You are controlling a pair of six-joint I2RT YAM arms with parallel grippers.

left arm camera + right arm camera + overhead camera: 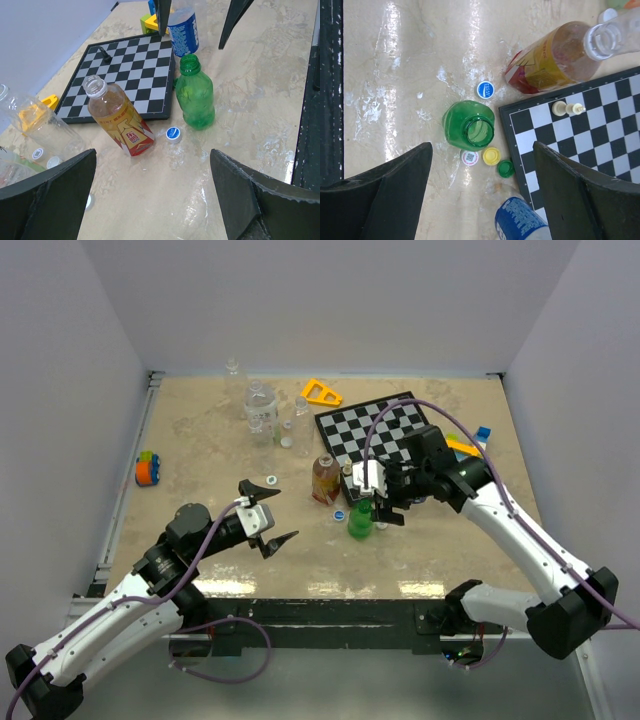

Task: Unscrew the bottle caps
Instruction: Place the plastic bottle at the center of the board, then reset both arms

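The green bottle (pixel 360 520) stands open in front of the chessboard; it also shows in the left wrist view (pixel 196 97) and from above in the right wrist view (pixel 470 131). The amber bottle (pixel 324 478) (pixel 120 122) (pixel 555 55) is open too. A blue cap (pixel 339 515) (pixel 173 134) (pixel 485 90) lies between them. White (pixel 470 158), yellow (pixel 491 156) and green (pixel 506 168) caps lie beside the green bottle. The clear blue-label bottle (pixel 183 31) (pixel 522 222) stands behind. My right gripper (pixel 378 502) (pixel 482 147) hovers open above the green bottle. My left gripper (pixel 272 515) (pixel 152 155) is open and empty, left of the bottles.
A chessboard (pixel 375 425) with chess pieces (pixel 568 108) lies behind the green and amber bottles. Clear label-less bottles (pixel 260 405) and a yellow triangle (pixel 321 393) stand at the back. A colourful toy (pixel 148 469) lies at the left. White walls surround the table.
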